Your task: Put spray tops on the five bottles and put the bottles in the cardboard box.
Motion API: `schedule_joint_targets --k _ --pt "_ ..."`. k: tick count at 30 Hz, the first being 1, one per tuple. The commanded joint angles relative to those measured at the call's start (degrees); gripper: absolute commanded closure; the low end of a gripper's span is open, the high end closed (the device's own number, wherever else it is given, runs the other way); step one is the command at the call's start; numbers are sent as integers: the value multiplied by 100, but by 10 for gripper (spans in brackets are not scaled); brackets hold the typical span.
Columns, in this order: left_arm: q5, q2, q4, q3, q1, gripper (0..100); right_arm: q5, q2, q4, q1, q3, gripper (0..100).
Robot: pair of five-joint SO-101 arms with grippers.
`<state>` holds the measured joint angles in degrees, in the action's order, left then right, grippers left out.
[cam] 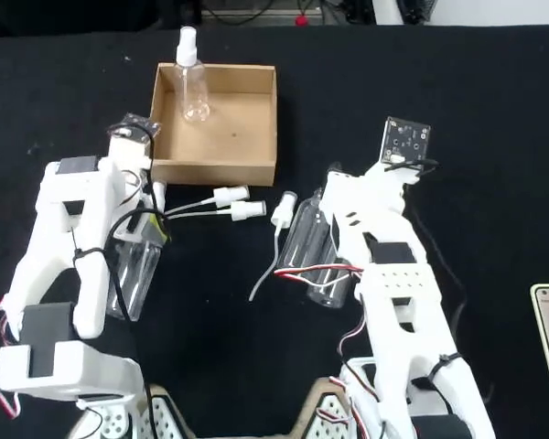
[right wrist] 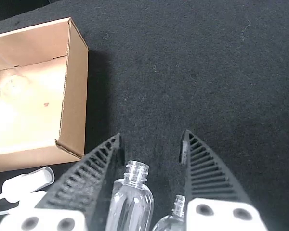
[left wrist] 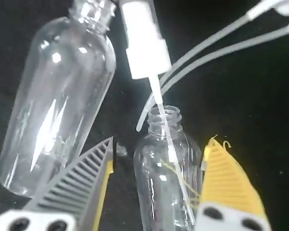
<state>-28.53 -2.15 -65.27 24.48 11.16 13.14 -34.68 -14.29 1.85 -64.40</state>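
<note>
left tool [left wrist: 161, 140] spread astride open bottle [left wrist: 164, 183], neck pointing far at spray top [left wrist: 144, 48] just beyond, tube in neck; right tool [right wrist: 151, 137] spread too.

Open brown cardboard box [cam: 215, 172]: one capped clear plastic bottle [cam: 194, 91] occupies its far left corner, with bare floor beside it. Loose white long-tubed spray tops [cam: 247, 210] lie across the approach to its front wall. The black counter [cam: 494, 101] to its right is open.
</note>
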Motion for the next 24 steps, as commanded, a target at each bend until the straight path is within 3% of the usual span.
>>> schedule_joint_targets --k 1,11,24 --pt "-132 141 -44 -295 92 699 44 -31 123 -79 268 804" --pt "-141 818 -141 -637 75 698 44 -31 123 -79 268 804" --pt "-114 870 -1371 -1745 180 676 35 -31 123 -88 268 804"
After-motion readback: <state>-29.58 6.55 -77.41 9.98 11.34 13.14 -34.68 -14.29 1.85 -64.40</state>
